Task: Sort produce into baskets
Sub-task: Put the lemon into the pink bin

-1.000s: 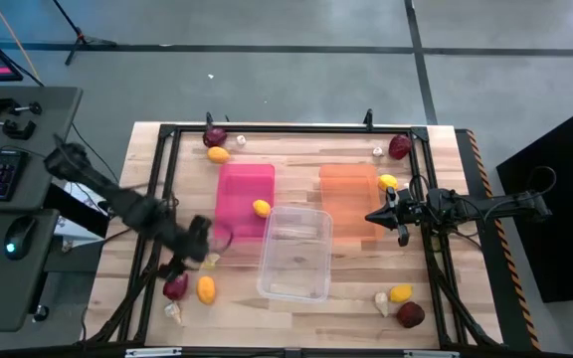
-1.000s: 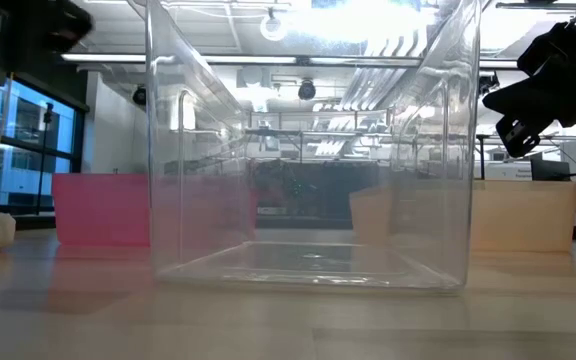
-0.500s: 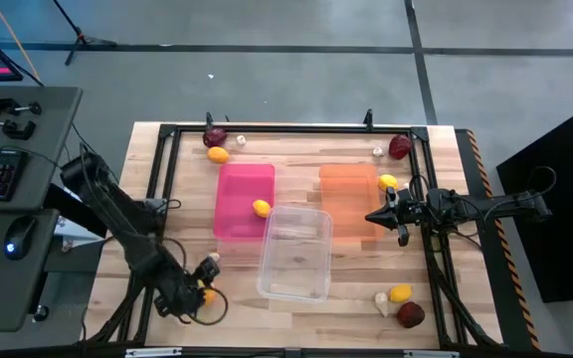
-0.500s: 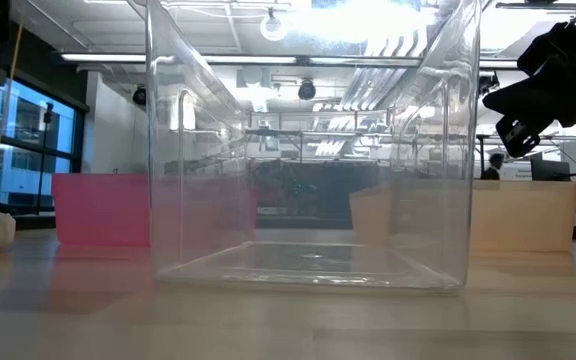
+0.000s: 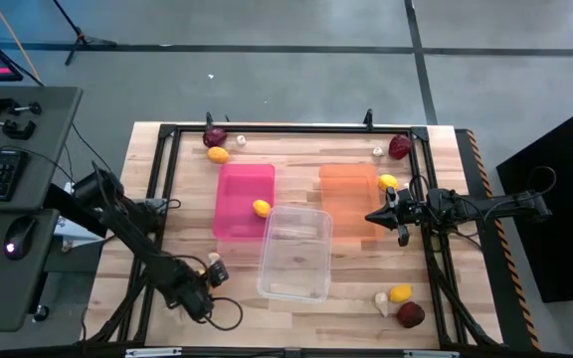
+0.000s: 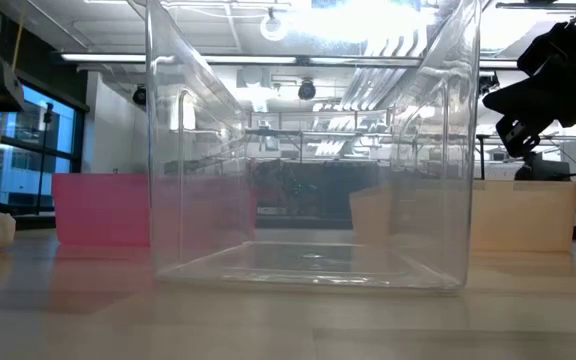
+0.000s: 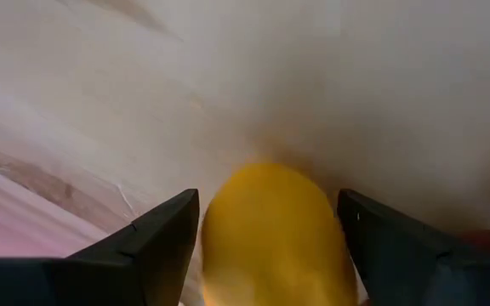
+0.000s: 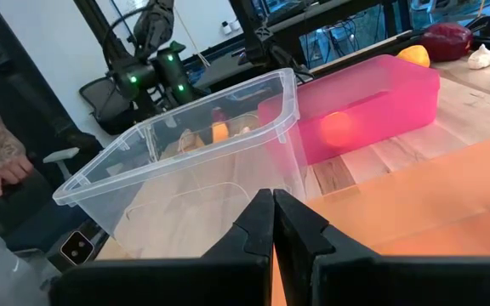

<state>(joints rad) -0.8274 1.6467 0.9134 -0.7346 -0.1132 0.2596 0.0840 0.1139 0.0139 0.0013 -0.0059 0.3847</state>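
Note:
At the table's near left, my left gripper (image 5: pixel 199 298) points straight down, open. The left wrist view shows its two fingers close on either side of a yellow lemon (image 7: pixel 270 229) that lies on the wood; a dark red piece (image 7: pixel 483 242) shows at that view's edge. A garlic bulb (image 5: pixel 213 261) lies just beyond the gripper. The pink basket (image 5: pixel 245 194) holds one lemon (image 5: pixel 262 208). The clear basket (image 5: pixel 294 253) and the orange basket (image 5: pixel 348 194) stand to its right. My right gripper (image 5: pixel 371 216) is shut, level above the orange basket's near part.
At the far left lie a beet (image 5: pixel 215 137), a lemon (image 5: pixel 218 154) and a garlic (image 5: pixel 241 141). A beet (image 5: pixel 399 147) and a garlic (image 5: pixel 377 151) lie far right, and a lemon (image 5: pixel 388 183) by the orange basket. Near right: garlic (image 5: pixel 381 301), lemon (image 5: pixel 400 293), beet (image 5: pixel 410 314).
My left arm has swung toward the table's near edge and come down over the lemon at the near left, its wrist rolling on the way. It now covers the lemon and the beet in the high view.

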